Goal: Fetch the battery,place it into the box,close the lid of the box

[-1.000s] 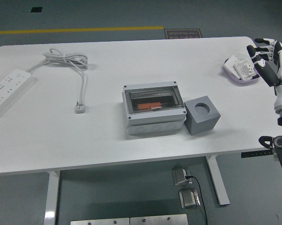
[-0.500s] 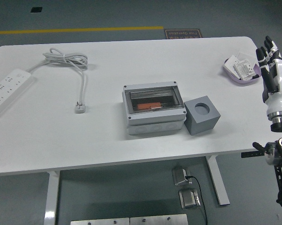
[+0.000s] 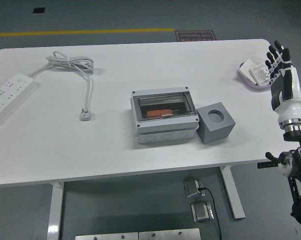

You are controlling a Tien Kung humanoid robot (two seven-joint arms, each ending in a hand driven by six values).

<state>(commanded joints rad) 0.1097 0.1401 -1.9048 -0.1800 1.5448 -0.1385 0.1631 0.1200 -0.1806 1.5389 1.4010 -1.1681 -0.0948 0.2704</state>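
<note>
- White tabletop (image 3: 110,145) over grey floor, carrying a power strip (image 3: 8,95) with its coiled cord along the left edge.
- Right hand (image 3: 280,75) now upright at the right edge, fingers (image 3: 271,52) straight and apart, holding nothing; a second ago lay turned sideways over the small tray (image 3: 258,75) near the far right corner.
- Reads as an approach to the tray before a pick-up; fetching likely not yet done.
- Grey box (image 3: 164,117) mid-tabletop, with something orange (image 3: 159,113) behind what looks like a clear lid, long axis running left to right.
- Grey cube (image 3: 215,122) just beside the box's right side.
- Cannot pick out a battery among the tray's pale items.
</note>
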